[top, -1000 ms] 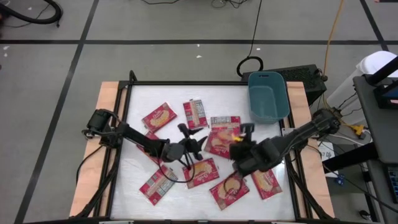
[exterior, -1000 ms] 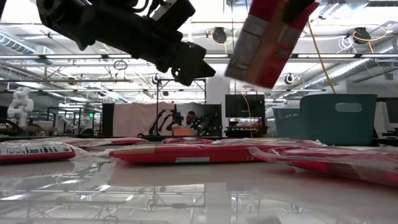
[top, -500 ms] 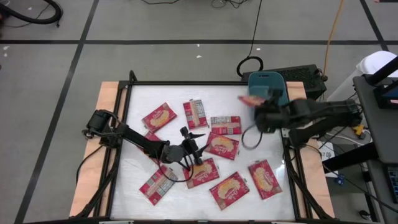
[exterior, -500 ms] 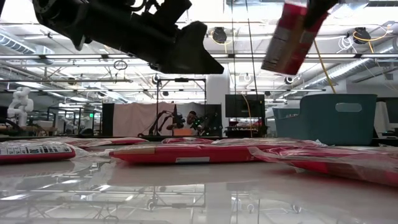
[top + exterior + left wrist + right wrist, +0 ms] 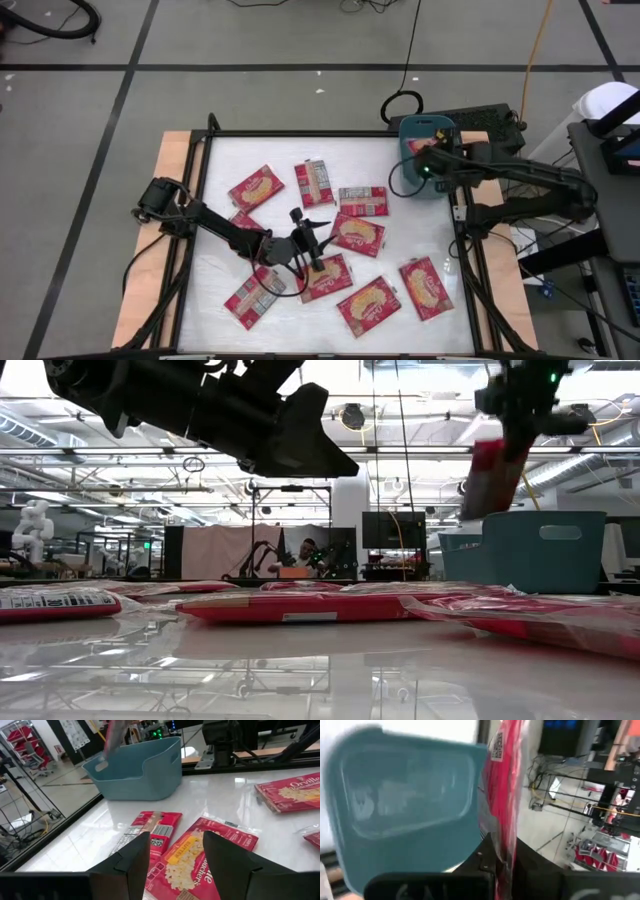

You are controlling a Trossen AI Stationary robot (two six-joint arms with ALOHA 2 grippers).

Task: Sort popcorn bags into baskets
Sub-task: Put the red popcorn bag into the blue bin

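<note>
My right gripper (image 5: pixel 428 168) hangs over the teal basket (image 5: pixel 432 185) at the table's back right corner, shut on a red popcorn bag (image 5: pixel 507 795) that dangles edge-on above the basket's (image 5: pixel 405 805) opening. The low view shows this bag (image 5: pixel 495 475) just above the basket's rim (image 5: pixel 545 550). My left gripper (image 5: pixel 312 258) is well above the table's middle, partly open, with no bag between its fingers (image 5: pixel 132 865). Several more popcorn bags (image 5: pixel 256 186) lie flat across the table.
Loose bags lie at the front right (image 5: pixel 426 288), the front middle (image 5: pixel 369 305) and the front left (image 5: pixel 253 296). One bag (image 5: pixel 240 220) is partly under the left arm. A black frame (image 5: pixel 210 135) edges the white tabletop.
My right arm has carried its bag from the table's middle back and right to above the basket. My left gripper has turned a little at about the same height, its fingers a little closer together.
</note>
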